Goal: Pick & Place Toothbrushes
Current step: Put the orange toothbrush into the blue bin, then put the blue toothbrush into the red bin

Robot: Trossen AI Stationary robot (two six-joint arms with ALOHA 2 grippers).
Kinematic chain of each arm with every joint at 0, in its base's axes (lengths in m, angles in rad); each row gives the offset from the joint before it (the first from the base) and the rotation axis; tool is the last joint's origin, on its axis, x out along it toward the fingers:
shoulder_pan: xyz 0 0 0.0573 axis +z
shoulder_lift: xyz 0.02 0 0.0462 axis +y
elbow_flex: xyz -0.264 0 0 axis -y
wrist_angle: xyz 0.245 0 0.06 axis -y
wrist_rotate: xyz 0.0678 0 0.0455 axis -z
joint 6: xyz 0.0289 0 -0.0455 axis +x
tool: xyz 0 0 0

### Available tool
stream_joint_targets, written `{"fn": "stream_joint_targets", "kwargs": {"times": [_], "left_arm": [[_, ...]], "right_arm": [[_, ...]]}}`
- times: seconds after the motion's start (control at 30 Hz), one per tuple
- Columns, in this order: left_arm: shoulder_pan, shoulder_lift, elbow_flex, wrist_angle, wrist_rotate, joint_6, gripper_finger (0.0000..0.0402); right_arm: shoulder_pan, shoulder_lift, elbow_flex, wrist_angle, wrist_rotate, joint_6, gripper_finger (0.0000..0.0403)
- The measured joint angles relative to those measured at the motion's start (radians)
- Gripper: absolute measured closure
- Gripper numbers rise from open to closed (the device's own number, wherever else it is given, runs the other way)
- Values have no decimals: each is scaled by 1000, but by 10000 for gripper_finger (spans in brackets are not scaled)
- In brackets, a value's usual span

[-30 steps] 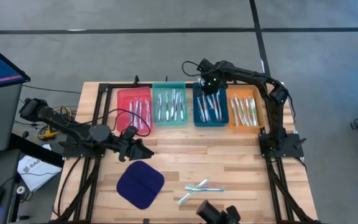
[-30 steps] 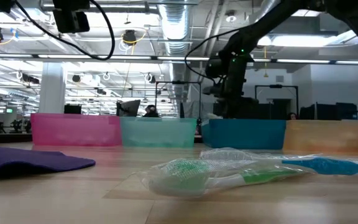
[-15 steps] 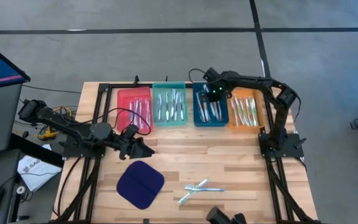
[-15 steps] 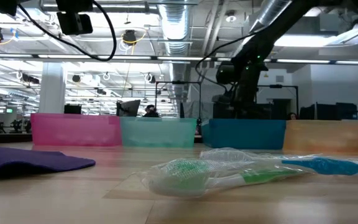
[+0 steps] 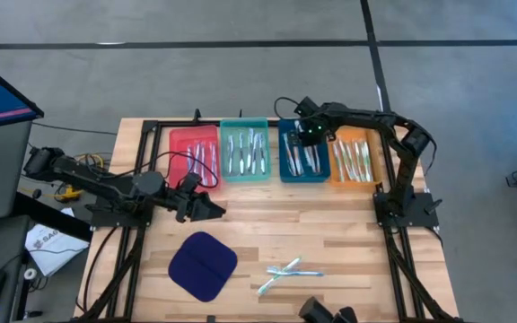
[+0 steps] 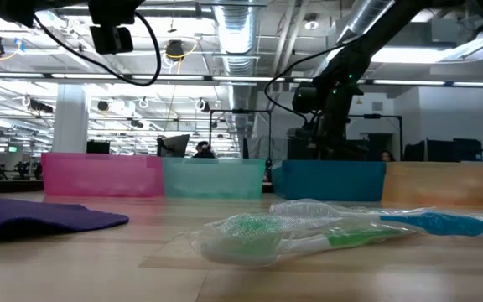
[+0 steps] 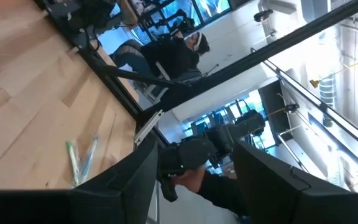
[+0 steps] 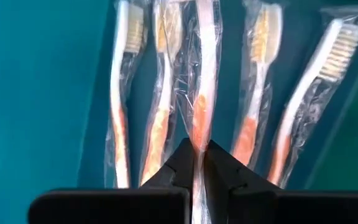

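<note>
R end effector (image 8: 199,163) clamped on wrapped toothbrush (image 8: 202,93) mid blue tray (image 5: 285,170); L end effector (image 5: 212,210) apart, over bare wood.

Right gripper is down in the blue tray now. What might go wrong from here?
The right gripper is shut on one wrapped toothbrush in the blue tray. Its neighbours lie close with overlapping wrappers, so a lift may drag one along. The pinch looks narrow, so the toothbrush may swing or slip.
</note>
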Motion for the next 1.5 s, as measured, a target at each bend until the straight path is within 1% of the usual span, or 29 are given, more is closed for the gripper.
{"fn": "stream_joint_targets", "kwargs": {"times": [0.3,0.47,0.57,0.73,0.8,1.0,1.2,1.5], "left_arm": [[9,0,0,0,10,2,198],[9,0,0,0,9,3,198],[9,0,0,0,9,3,198],[9,0,0,0,9,3,198],[9,0,0,0,9,3,198],[9,0,0,0,20,1,198],[9,0,0,0,28,0,198],[9,0,0,0,28,-1,198]], "right_arm": [[-10,24,-2,-107,-6,-30,394],[16,29,-1,-71,-6,-24,389],[31,39,1,-56,-6,-24,394],[37,77,0,-62,-36,-19,393],[40,82,0,-59,-36,-17,379],[44,82,3,-6,-31,-20,319],[41,82,40,-1,-29,-32,276],[18,82,169,-56,-28,-95,229]]}}
